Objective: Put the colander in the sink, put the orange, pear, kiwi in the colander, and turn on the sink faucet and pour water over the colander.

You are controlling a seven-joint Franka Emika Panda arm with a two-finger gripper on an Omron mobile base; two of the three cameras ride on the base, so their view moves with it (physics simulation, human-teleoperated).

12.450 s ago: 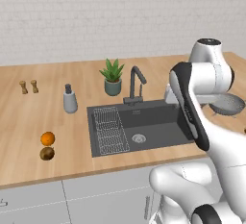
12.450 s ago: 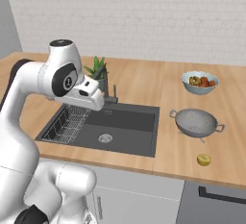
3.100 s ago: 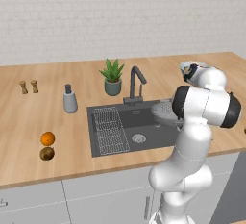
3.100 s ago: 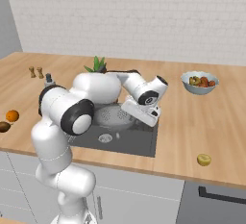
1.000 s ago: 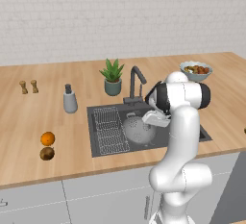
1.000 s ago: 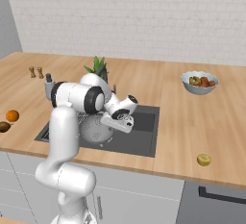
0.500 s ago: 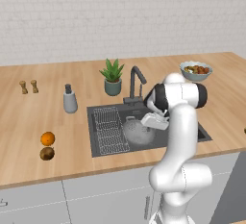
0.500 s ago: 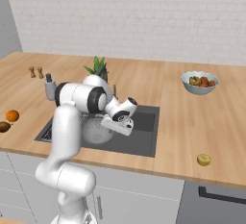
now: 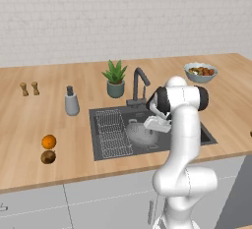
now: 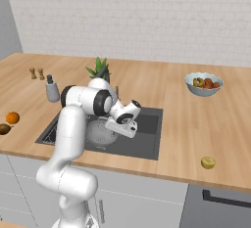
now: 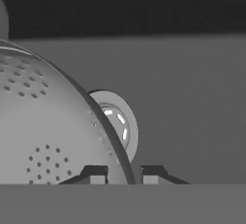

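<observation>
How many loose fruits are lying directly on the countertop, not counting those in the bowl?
3. The orange and the kiwi lie close together left of the sink; the pear lies to its right, near the counter's front edge.

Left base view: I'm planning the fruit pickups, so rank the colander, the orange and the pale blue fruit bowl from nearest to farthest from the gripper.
1. The colander, in the sink basin right at the gripper.
2. The fruit bowl, on the counter behind and to the right.
3. The orange, on the counter far left of the sink.
</observation>
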